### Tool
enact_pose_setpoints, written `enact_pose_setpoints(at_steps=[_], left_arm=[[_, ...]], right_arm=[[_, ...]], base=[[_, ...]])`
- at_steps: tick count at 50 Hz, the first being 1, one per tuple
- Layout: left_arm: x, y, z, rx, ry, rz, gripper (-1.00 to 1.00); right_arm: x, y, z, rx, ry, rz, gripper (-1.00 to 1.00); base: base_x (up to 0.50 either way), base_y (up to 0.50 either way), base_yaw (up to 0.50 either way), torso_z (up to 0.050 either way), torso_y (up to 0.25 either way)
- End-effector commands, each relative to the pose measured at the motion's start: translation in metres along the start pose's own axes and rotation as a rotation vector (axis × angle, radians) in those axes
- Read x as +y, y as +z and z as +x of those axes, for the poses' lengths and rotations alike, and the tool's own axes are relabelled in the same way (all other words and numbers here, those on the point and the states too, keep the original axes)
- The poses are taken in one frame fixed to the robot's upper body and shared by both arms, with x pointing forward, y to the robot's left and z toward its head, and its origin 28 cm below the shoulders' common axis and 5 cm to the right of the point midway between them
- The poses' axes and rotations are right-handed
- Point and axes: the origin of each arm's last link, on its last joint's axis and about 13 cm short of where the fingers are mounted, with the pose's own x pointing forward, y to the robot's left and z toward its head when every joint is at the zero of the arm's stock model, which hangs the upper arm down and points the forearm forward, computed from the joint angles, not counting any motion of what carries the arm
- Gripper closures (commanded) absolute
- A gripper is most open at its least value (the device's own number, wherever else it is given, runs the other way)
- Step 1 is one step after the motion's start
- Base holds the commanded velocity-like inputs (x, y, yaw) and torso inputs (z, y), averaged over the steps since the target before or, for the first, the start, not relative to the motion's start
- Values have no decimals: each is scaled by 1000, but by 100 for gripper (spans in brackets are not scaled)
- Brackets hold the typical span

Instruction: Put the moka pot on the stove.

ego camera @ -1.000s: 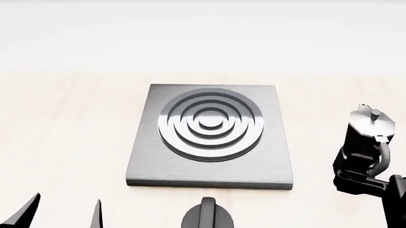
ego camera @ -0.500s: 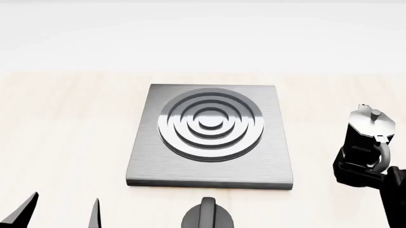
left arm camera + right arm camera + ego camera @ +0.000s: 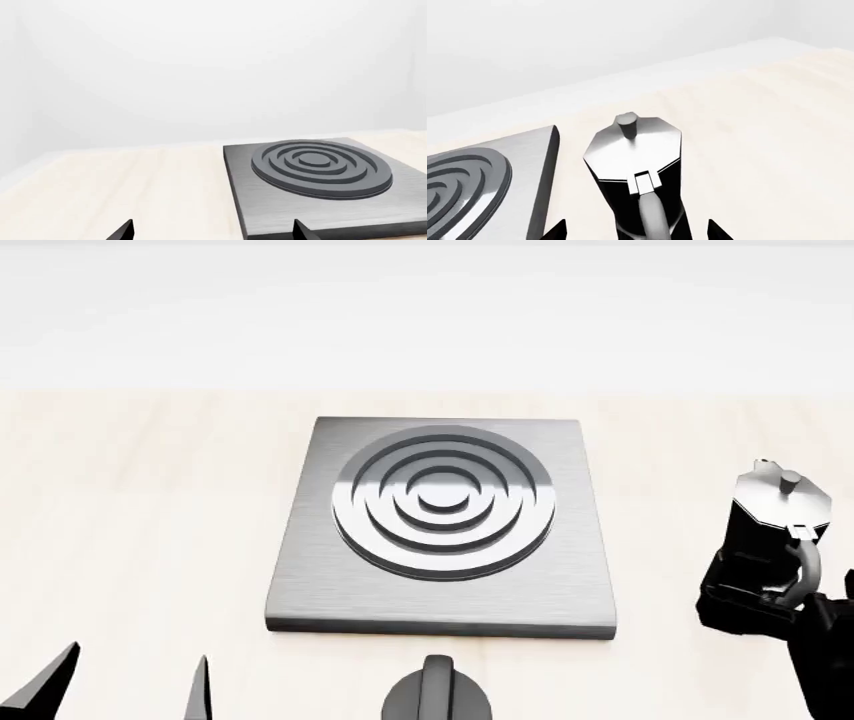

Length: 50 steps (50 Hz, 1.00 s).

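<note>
**Pot flanked by right fingers, off the stove**

The right gripper [image 3: 634,231] has its fingers apart, one tip on each side of the pot [image 3: 637,185]'s base; contact cannot be told. The faceted black pot, silver-lidded, stands upright on pale wood right of the stove [image 3: 441,525], apart from its edge. The left gripper [image 3: 127,685] is spread, holding nothing, near the brushed slab's front left corner, beside a black knob [image 3: 438,695].

You had a pale wood table [image 3: 134,520] carrying the stove [image 3: 587,570], flat on it; the moka pot [image 3: 770,530] stood upright just right of that slab, the round black knob [image 3: 437,695] just before it
</note>
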Motion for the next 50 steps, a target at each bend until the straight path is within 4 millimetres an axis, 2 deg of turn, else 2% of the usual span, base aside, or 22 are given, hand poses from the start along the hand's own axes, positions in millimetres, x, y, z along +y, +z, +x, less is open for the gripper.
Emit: enact_pose_setpoints(at_steps=[1, 28, 50], left_arm=[[1, -1, 1, 2, 1, 1, -100], [0, -1, 2, 6, 0, 4, -100], [0, -1, 2, 6, 0, 5, -100]], right_arm=[[-3, -3, 6, 19, 0, 17, -100], [-13, -2, 9, 20, -23, 26, -100], [-10, -7, 12, 28, -4, 29, -100]], base=[[0, 0, 0, 0, 0], [0, 0, 0, 0, 0], [0, 0, 0, 0, 0]])
